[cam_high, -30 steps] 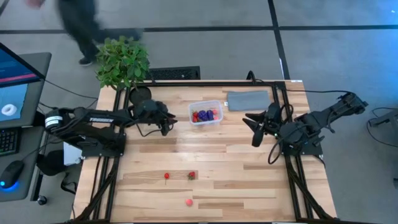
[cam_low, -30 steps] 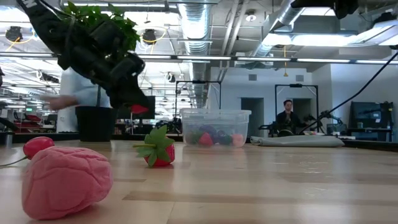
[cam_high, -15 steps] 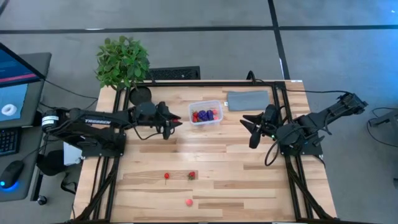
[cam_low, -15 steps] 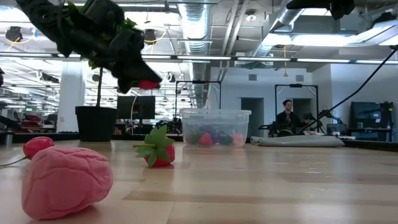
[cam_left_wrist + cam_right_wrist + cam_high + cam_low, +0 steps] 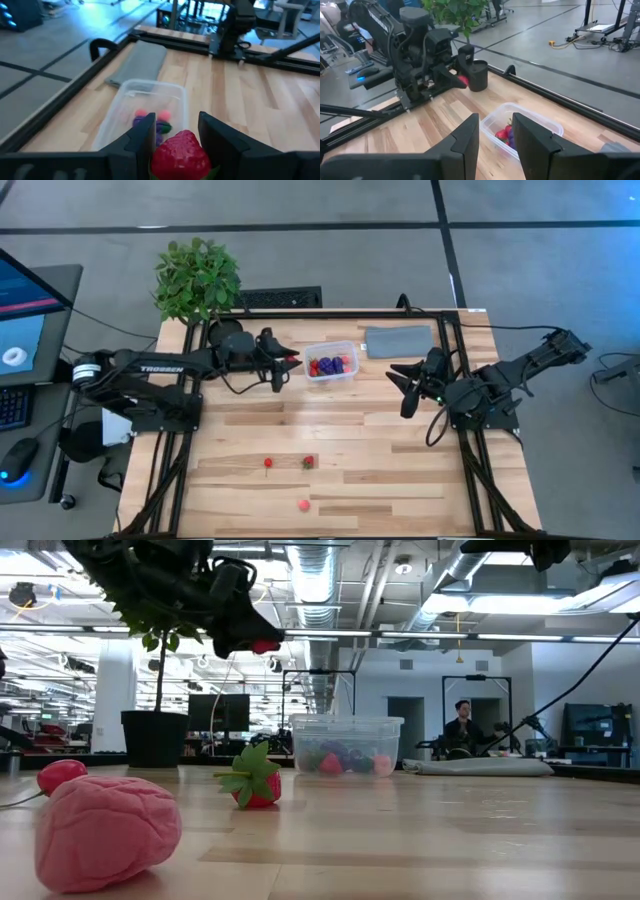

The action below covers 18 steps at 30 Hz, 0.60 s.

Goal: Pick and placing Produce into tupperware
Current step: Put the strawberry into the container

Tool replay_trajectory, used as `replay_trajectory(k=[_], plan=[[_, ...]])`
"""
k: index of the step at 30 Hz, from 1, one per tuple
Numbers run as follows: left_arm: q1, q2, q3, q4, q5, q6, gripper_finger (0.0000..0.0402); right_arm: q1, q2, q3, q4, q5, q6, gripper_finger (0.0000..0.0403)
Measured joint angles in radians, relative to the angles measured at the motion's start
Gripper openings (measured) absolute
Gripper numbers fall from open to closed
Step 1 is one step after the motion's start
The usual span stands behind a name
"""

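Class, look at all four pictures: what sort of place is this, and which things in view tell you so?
Most likely a robotics lab in an open office or workshop. Two robot arms work at a framed wooden table, exposed ducts run overhead, and a computer monitor stands beside the table.

Only one marking was legible: white capital letters along the left arm in the high view, apparently spelling "TROSSEN", while no other text, number or sign could be read anywhere else.
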Motion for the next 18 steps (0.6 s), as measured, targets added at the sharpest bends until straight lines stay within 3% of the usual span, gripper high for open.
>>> replay_trajectory(k=[18], plan=[[-0.004,0.464,0.347,0.005,0.099,0.079,0.0132,0.0,0.0,0.0,0.057,0.0,-0.035,0.014]])
